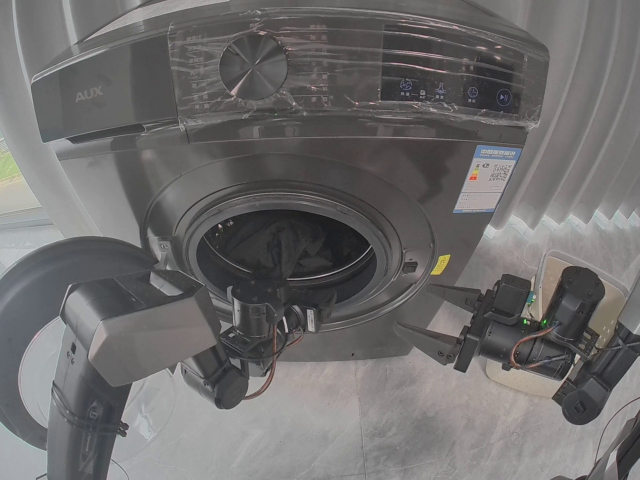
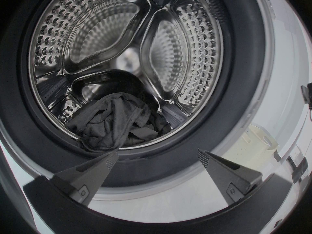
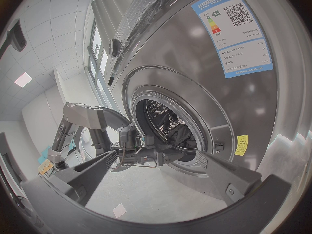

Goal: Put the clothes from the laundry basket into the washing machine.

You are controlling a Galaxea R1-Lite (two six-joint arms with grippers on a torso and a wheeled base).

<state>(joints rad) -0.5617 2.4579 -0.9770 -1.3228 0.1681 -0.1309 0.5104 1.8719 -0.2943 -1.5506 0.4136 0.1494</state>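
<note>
The washing machine (image 1: pixel 287 168) stands with its round door (image 1: pixel 33 315) swung open to the left. A dark crumpled garment (image 2: pixel 112 122) lies at the bottom front of the steel drum (image 2: pixel 107 39), also visible as dark cloth (image 1: pixel 280 245) in the head view. My left gripper (image 2: pixel 157 155) is at the lower rim of the drum opening, open, with nothing between its fingers. My right gripper (image 1: pixel 433 315) hangs open and empty above the floor, in front of the machine's lower right corner. The white laundry basket (image 1: pixel 543 268) sits on the floor at the right, mostly hidden beneath my right arm.
The grey rubber door seal (image 2: pixel 247 82) rings the opening. Pale curtains (image 1: pixel 593 135) hang behind and to the right of the machine. Bare tiled floor (image 1: pixel 373 421) stretches in front. A blue label (image 1: pixel 487 178) is stuck on the machine's front.
</note>
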